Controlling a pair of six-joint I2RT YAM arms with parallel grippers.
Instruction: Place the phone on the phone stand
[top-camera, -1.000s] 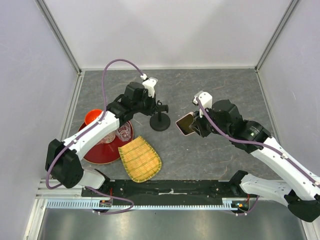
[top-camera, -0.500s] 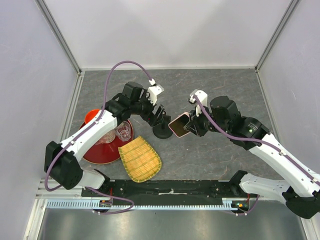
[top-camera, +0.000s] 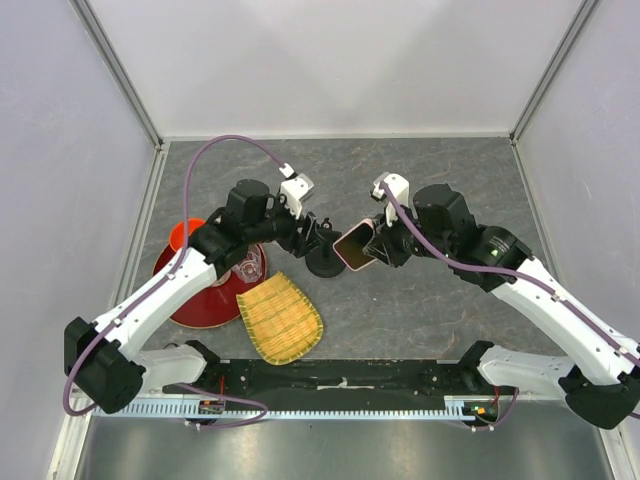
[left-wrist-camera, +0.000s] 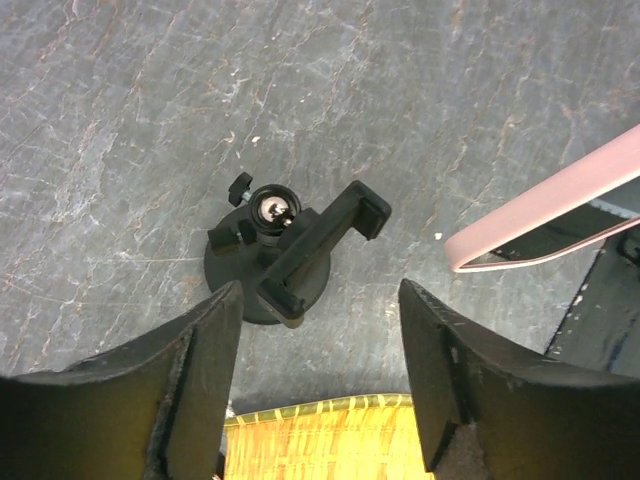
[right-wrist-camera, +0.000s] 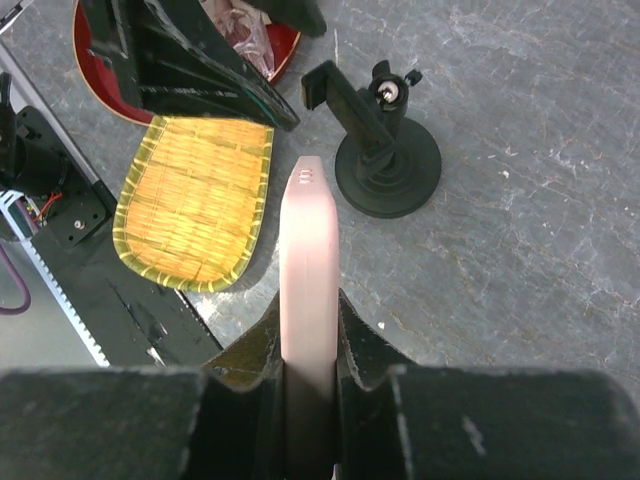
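Note:
The phone (top-camera: 352, 248), black-screened with a pink case, is held on edge and tilted just right of the phone stand (top-camera: 322, 262). My right gripper (top-camera: 380, 245) is shut on it. In the right wrist view the phone's pink edge (right-wrist-camera: 310, 250) runs up out of my right gripper (right-wrist-camera: 310, 340) towards the phone stand (right-wrist-camera: 385, 165). My left gripper (top-camera: 316, 234) hovers at the stand's left, open and holding nothing. In the left wrist view the phone stand (left-wrist-camera: 262, 268), its clamp bracket (left-wrist-camera: 322, 243) tilted, lies beyond my left gripper (left-wrist-camera: 320, 350); the phone (left-wrist-camera: 545, 215) enters at right.
A red bowl (top-camera: 195, 285) with a clear glass cup (top-camera: 248, 265) on it sits at left. A yellow woven tray (top-camera: 280, 318) lies in front of the stand, near the black rail (top-camera: 340, 378) at the table's near edge.
My left gripper has opened, let go of the stand's bracket and drawn back slightly towards the table's near edge. My right gripper has carried the phone leftward, close to the stand.

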